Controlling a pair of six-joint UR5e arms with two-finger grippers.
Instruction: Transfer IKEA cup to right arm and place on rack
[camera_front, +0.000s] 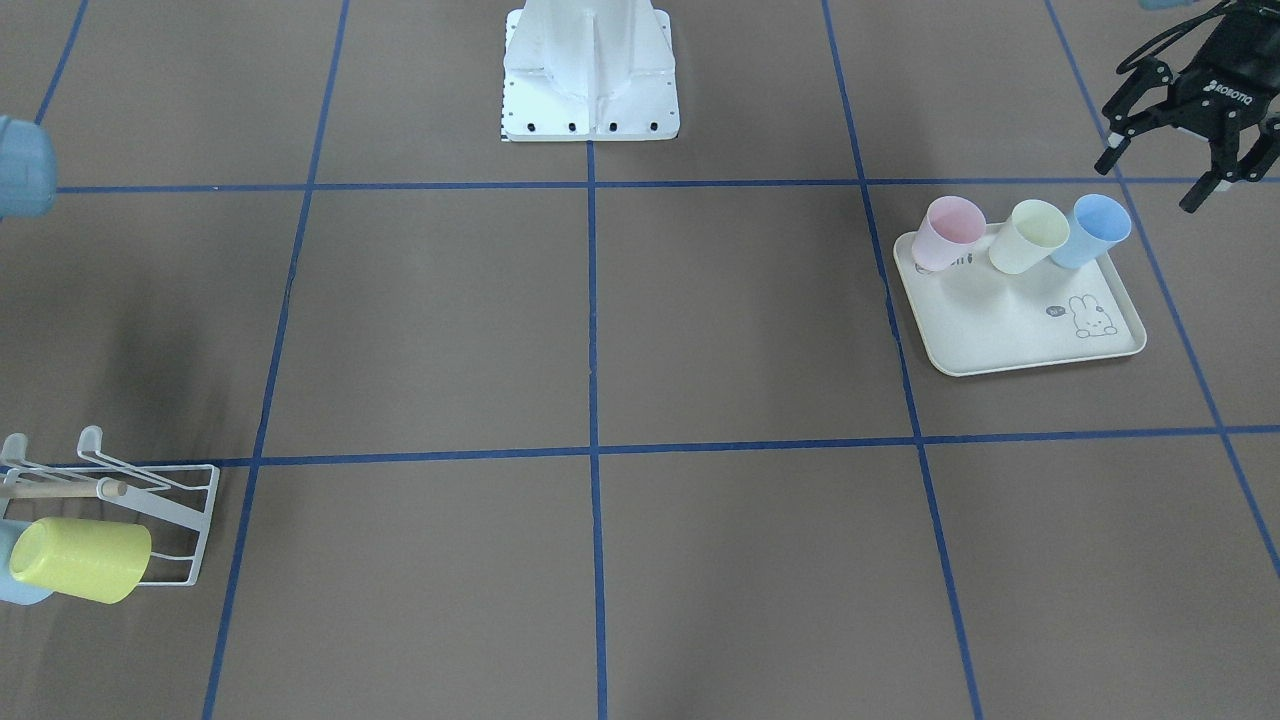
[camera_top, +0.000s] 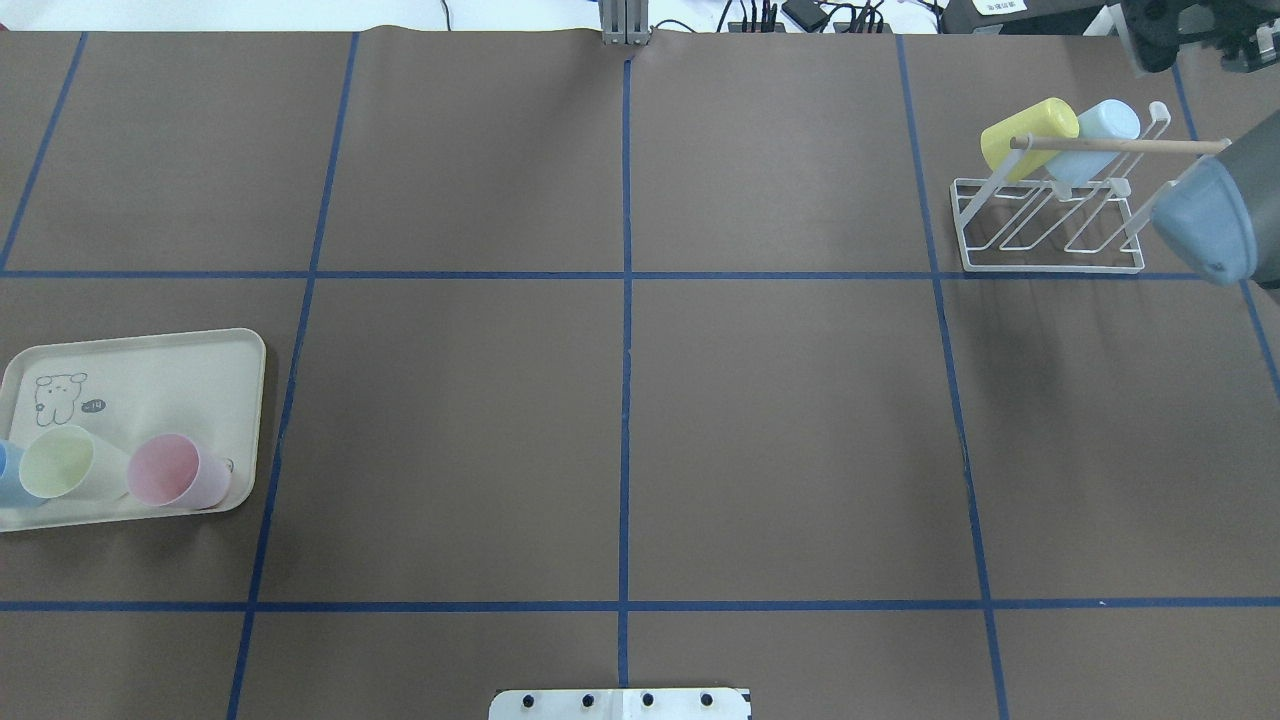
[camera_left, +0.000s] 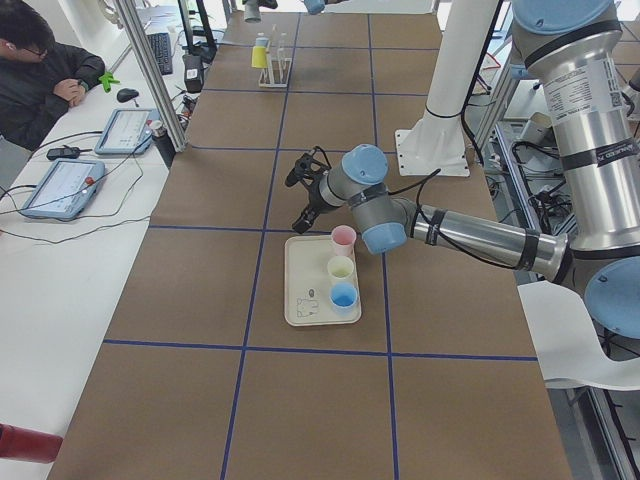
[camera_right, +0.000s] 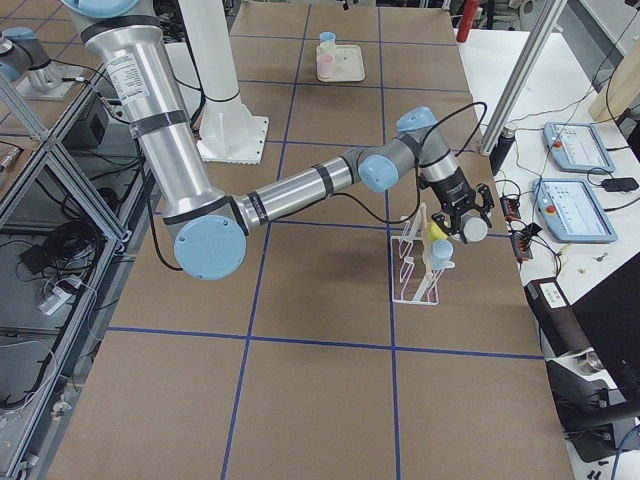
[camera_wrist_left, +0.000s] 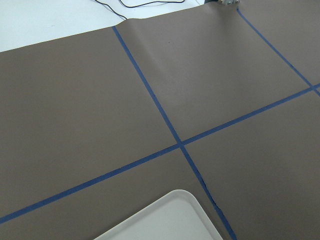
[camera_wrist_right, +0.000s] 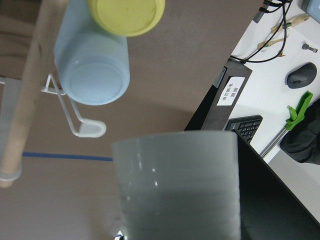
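Observation:
My right gripper (camera_right: 463, 218) is shut on a pale grey IKEA cup (camera_wrist_right: 175, 185), held just beyond the rack's (camera_right: 412, 270) far end, near the table edge. The held cup fills the lower middle of the right wrist view. The white wire rack (camera_top: 1050, 225) with its wooden rod (camera_wrist_right: 27, 90) carries a yellow cup (camera_top: 1025, 130) and a light-blue cup (camera_top: 1100, 135) lying on their sides. My left gripper (camera_front: 1165, 170) hangs open and empty just behind the cream tray (camera_front: 1020, 330).
On the tray stand a pink cup (camera_front: 950, 232), a pale yellow cup (camera_front: 1030, 235) and a blue cup (camera_front: 1095, 230). The white robot base (camera_front: 590, 80) sits mid-table. A person (camera_left: 40, 70) sits at a side desk with tablets (camera_left: 60, 188).

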